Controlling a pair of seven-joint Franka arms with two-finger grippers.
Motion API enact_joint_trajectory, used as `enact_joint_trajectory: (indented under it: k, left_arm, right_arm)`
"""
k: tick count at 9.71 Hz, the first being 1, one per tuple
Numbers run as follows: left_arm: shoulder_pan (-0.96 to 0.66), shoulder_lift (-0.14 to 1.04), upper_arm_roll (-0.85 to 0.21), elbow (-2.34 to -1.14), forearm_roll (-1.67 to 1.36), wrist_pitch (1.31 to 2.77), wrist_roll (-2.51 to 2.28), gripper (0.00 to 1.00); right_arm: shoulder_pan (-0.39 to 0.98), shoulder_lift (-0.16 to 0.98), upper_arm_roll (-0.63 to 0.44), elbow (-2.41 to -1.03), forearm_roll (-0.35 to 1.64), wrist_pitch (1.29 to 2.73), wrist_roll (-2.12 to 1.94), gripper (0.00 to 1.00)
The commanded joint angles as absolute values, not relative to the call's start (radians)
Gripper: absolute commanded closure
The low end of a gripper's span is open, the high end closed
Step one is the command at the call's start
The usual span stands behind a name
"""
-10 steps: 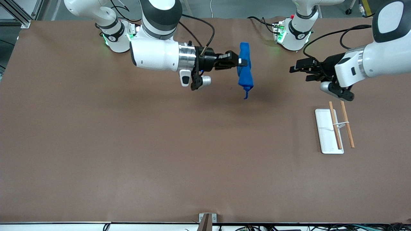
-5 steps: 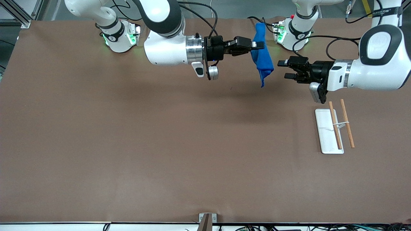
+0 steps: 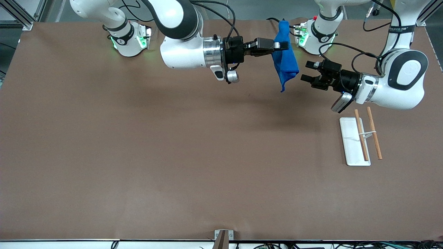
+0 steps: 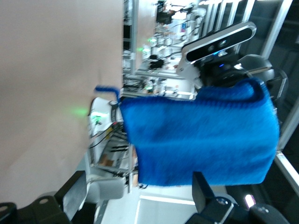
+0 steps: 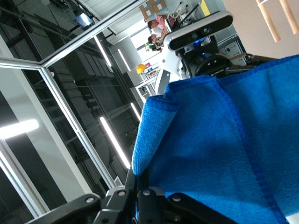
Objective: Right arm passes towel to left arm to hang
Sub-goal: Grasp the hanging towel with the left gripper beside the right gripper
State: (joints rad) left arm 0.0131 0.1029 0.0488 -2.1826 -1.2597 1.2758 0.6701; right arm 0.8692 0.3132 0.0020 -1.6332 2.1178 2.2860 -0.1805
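My right gripper [image 3: 281,45] is shut on the blue towel [image 3: 286,62] and holds it up in the air over the table near the arm bases. The towel hangs down from the fingers in a long fold. It covers the lower right of the right wrist view [image 5: 233,144], pinched at the fingers [image 5: 154,200]. My left gripper [image 3: 307,72] is open, level with the towel's hanging part and a short gap from it. In the left wrist view the towel [image 4: 201,135] hangs ahead, between the open fingers [image 4: 203,189].
A white flat base [image 3: 353,141] with two wooden rods [image 3: 374,137] lies on the brown table toward the left arm's end, nearer to the front camera than the left gripper.
The right arm carried the towel up and toward the left arm's end. The left gripper moved in toward the towel and turned its wrist.
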Motion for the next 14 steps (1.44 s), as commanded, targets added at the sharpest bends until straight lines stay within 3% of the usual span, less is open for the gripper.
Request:
enact_joint_trajectory:
  k: [1, 5, 11, 12, 13, 14]
  left_arm:
    - [0.011, 0.084, 0.051, -2.305, -1.356, 1.289, 0.759, 0.01]
    - [0.002, 0.052, 0.046, -2.479, -1.561, 1.295, 0.966, 0.02]
    - [-0.015, 0.06, -0.003, -2.523, -1.752, 1.307, 1.083, 0.08]
    - [-0.014, 0.06, -0.015, -2.534, -1.752, 1.307, 1.089, 0.32]
    - [-0.014, 0.06, -0.015, -2.534, -1.752, 1.307, 1.091, 0.64]
    - [-0.011, 0.058, -0.015, -2.533, -1.752, 1.307, 1.095, 0.82]
  right_arm:
    - [0.888, 0.324, -0.009, -1.62, 2.158, 2.287, -0.193, 0.99]
    - [0.9, 0.373, -0.009, -1.553, 2.266, 2.286, -0.193, 0.99]
    - [0.917, 0.385, -0.009, -1.546, 2.289, 2.29, -0.198, 0.99]
    - [0.917, 0.385, -0.009, -1.546, 2.289, 2.29, -0.198, 0.99]
    - [0.919, 0.385, -0.009, -1.546, 2.29, 2.29, -0.201, 0.99]
    - [0.925, 0.385, -0.009, -1.548, 2.29, 2.29, -0.201, 0.99]
